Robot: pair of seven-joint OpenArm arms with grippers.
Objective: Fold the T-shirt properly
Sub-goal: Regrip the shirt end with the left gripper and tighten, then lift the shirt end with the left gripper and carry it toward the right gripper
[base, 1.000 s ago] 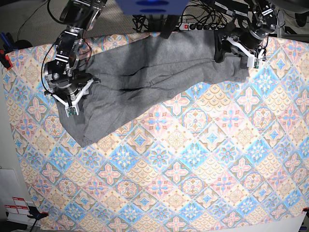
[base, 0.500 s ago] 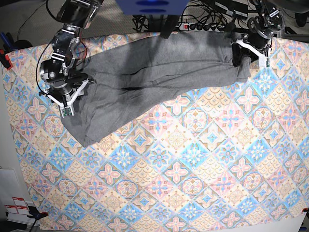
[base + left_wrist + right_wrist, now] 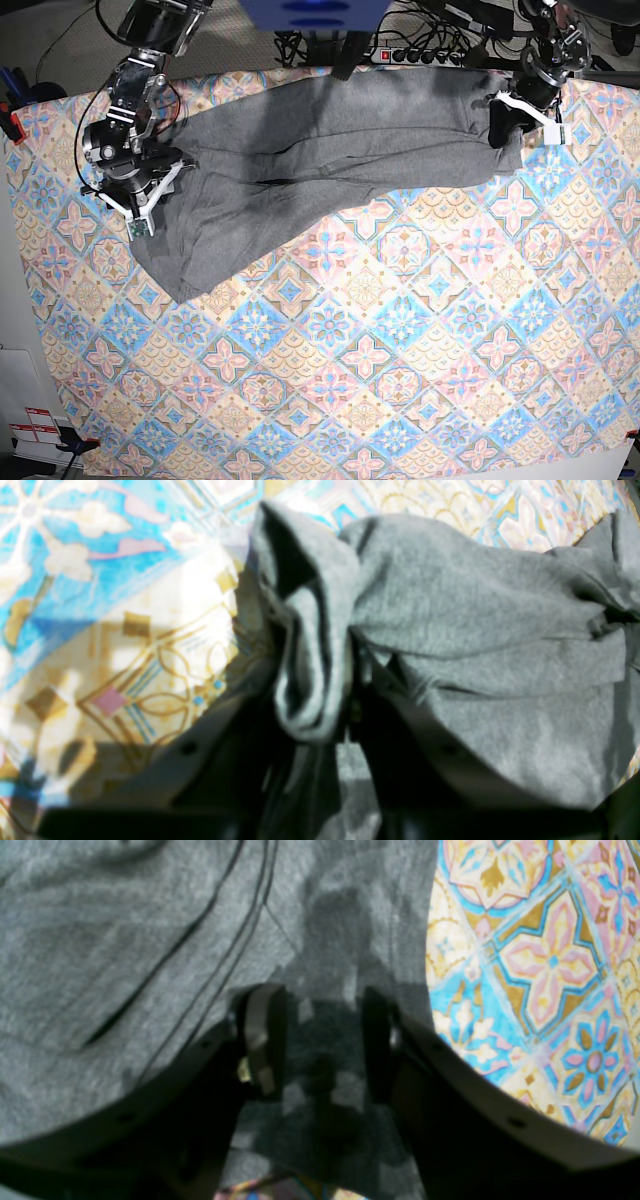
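Left end effector (image 3: 345, 695) pinching bunched grey T-shirt (image 3: 330, 150)

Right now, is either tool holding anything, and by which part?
The left tool pinches a bunched fold at the T-shirt's edge. The right tool stands open over the fabric, holding nothing.

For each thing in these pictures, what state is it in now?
T-shirt: unfolded, spread wide, wrinkled, one end bunched.
Left pincer: shut on T-shirt fold.
Right pincer: open, over the T-shirt, holding nothing.
Tablecloth: flat under everything.
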